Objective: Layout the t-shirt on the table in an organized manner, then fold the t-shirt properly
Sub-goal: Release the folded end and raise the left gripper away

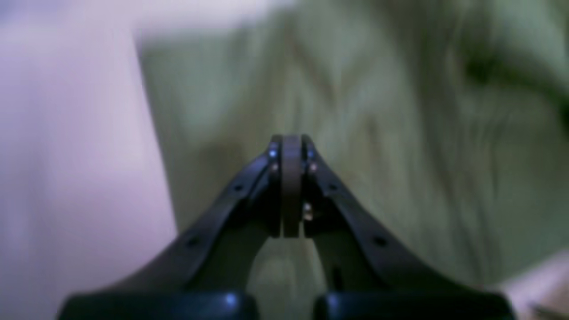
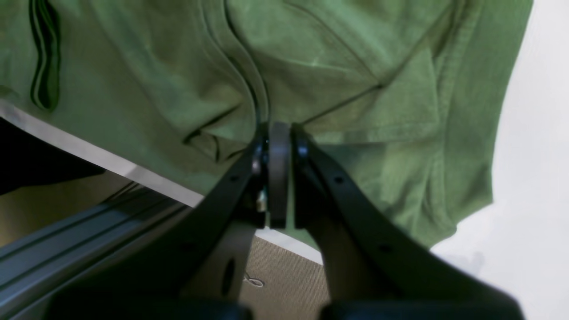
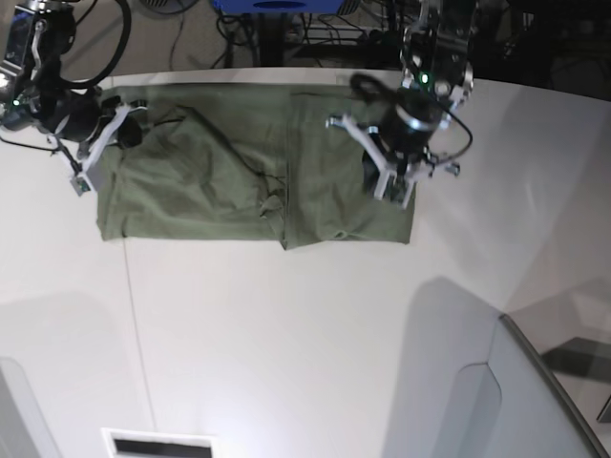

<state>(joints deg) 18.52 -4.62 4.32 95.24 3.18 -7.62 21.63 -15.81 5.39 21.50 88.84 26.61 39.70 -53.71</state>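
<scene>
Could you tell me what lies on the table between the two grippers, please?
Only the t-shirt, spread in wrinkles from the right gripper to the left gripper; nothing else on that stretch in the base view.

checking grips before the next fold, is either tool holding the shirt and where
The right tool is shut on nothing, above the t-shirt near the table's edge. The left tool is shut above the shirt; it holds nothing.
</scene>
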